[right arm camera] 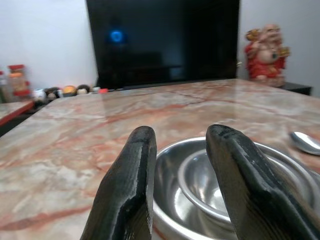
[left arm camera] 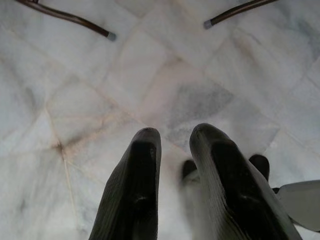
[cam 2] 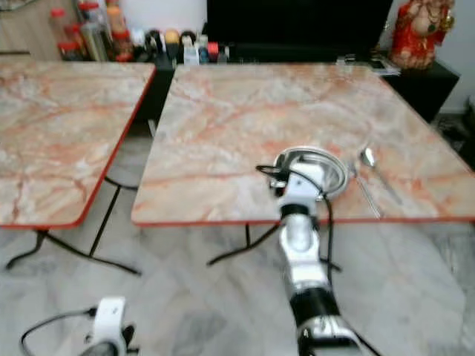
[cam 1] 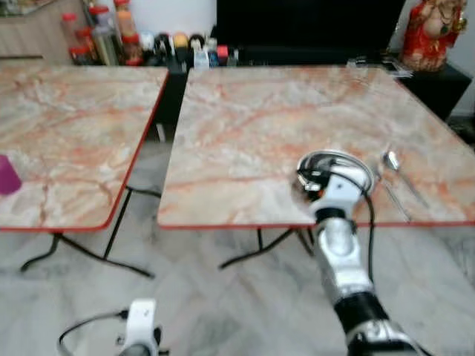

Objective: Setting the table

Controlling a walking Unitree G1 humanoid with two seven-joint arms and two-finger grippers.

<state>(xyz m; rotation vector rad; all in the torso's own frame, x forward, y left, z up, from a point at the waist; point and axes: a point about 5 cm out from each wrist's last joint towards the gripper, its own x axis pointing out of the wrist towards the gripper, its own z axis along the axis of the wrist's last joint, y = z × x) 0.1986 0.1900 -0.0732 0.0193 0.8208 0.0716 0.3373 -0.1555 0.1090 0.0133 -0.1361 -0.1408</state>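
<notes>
A: Where is the round steel plate (cam 1: pixel 338 172) with the small steel bowl (right arm camera: pixel 212 187) nested in it?

B: Lower right of the head view, close to the red-edged marble table (cam 1: pixel 245 126) rim, beside a steel spoon (cam 1: pixel 391 160). The right pincer (right arm camera: pixel 182 192) is held just short of it, fingers apart (nothing clamped).

A: What might go wrong?

B: The stack could be nudged off the edge by a low approach. The left pincer (left arm camera: pixel 175 185) is hung over the floor, slightly parted.

a home dining area.
two marble-pattern folding tables (cam 1: pixel 274 133) stand on a tiled floor (cam 1: pixel 223 311), with a dark tv (right arm camera: pixel 162 40), a red figurine (cam 1: pixel 433 33) and bottles (cam 1: pixel 100 33) behind.
</notes>
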